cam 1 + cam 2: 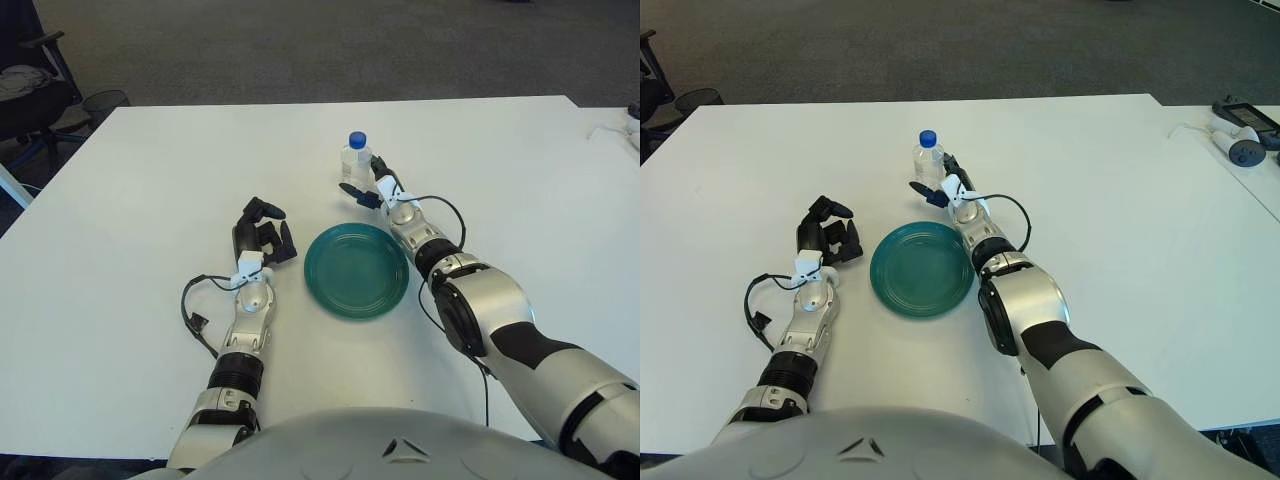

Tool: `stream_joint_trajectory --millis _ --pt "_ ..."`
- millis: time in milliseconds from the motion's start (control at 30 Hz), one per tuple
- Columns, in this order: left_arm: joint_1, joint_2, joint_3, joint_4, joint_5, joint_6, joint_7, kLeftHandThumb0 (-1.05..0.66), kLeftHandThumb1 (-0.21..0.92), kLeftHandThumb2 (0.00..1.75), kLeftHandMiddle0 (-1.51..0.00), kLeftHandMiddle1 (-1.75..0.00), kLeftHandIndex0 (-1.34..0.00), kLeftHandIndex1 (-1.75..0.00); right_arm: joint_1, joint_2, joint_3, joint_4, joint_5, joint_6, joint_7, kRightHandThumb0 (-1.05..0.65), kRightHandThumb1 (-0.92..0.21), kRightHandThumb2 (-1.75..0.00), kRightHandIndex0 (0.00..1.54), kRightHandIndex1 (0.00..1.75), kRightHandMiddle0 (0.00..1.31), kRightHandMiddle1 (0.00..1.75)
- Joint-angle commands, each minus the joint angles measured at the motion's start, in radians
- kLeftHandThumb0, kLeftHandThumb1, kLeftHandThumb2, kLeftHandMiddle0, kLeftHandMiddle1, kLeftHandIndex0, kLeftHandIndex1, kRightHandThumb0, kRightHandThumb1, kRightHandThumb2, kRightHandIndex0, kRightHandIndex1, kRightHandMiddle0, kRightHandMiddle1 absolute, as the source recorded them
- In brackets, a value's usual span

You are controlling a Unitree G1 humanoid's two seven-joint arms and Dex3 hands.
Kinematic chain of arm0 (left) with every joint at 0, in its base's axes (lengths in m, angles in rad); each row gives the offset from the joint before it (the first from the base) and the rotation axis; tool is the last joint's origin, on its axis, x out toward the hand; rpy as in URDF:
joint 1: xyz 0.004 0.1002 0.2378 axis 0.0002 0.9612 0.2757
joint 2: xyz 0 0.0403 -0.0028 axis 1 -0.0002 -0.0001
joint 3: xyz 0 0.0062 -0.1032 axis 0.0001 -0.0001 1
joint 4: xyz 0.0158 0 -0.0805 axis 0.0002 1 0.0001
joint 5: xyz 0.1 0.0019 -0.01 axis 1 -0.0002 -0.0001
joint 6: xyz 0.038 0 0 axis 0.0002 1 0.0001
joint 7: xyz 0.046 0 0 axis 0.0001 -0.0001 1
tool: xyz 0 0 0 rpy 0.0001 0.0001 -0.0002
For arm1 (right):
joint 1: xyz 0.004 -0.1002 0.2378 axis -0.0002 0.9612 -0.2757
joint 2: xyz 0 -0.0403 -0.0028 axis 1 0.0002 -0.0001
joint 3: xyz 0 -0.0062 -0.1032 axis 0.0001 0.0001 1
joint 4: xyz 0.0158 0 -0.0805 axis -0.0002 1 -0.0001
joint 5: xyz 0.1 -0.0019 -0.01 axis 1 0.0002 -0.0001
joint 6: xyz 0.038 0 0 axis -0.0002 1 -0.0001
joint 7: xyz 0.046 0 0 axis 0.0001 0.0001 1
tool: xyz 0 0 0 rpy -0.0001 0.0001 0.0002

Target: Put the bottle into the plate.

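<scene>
bottle: small clear plastic, blue cap, upright, at the far side of the plate, well outside it
plate: round, teal-green, flat on the table, nothing in it, between the two arms
right hand: reaching forward past the plate's far right edge, fingers spread open at the lower part of the bottle (dark fingertips show on the bottle's left side)
bottle base: hidden behind the right hand, cannot tell whether it touches the table
left hand: left of the plate, near its rim but apart from it, black fingers curled inward, grasping nothing
left arm: runs up from the bottom edge, a black cable loops off its left side onto the table
right arm: silver and black, comes in from the lower right, passes just beside the plate's right edge; a thin black wire loops off the wrist
table: white, wide, carries the plate
far right: small grey and white device with a white cord on the neighbouring surface (cut off in the left eye view)
upper left: black office chair beyond the table corner, on grey carpet
</scene>
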State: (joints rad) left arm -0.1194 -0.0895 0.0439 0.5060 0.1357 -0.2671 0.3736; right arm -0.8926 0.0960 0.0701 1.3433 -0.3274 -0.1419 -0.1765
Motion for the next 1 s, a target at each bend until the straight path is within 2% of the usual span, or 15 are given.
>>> stream_joint_trajectory --millis 0,267,600,733,967 --pt "0.023 -0.003 0.011 0.054 -0.014 0.058 -0.005 -0.51 0.19 1.47 -1.22 -1.75 -0.71 -1.75 0.026 0.059 0.020 0.034 -0.014 0.036 0.035 -1.05 -0.92 -0.30 0.00 0.00 0.00 0.05" --pt "0.018 0.006 0.006 0.060 -0.011 0.057 -0.007 -0.51 0.21 1.45 -1.23 -1.75 -0.69 -1.75 0.046 0.109 0.080 0.034 -0.061 0.013 0.034 -1.05 -0.92 -0.29 0.00 0.00 0.00 0.07" --pt "0.018 0.002 0.005 0.059 -0.005 0.061 0.006 -0.50 0.22 1.44 -1.22 -1.75 -0.69 -1.75 0.073 0.128 0.157 0.037 -0.113 -0.041 0.066 -1.05 -0.92 -0.25 0.03 0.02 0.00 0.12" --pt "0.016 0.006 0.007 0.064 -0.006 0.055 0.006 -0.50 0.22 1.44 -1.22 -1.75 -0.69 -1.75 0.076 0.137 0.188 0.036 -0.131 -0.054 0.079 -1.05 -0.92 -0.26 0.01 0.00 0.00 0.09" --pt "0.014 0.013 0.005 0.067 0.002 0.047 0.009 -0.51 0.21 1.44 -1.23 -1.75 -0.69 -1.75 0.074 0.139 0.221 0.034 -0.140 -0.068 0.094 -1.05 -0.92 -0.31 0.00 0.00 0.00 0.14"
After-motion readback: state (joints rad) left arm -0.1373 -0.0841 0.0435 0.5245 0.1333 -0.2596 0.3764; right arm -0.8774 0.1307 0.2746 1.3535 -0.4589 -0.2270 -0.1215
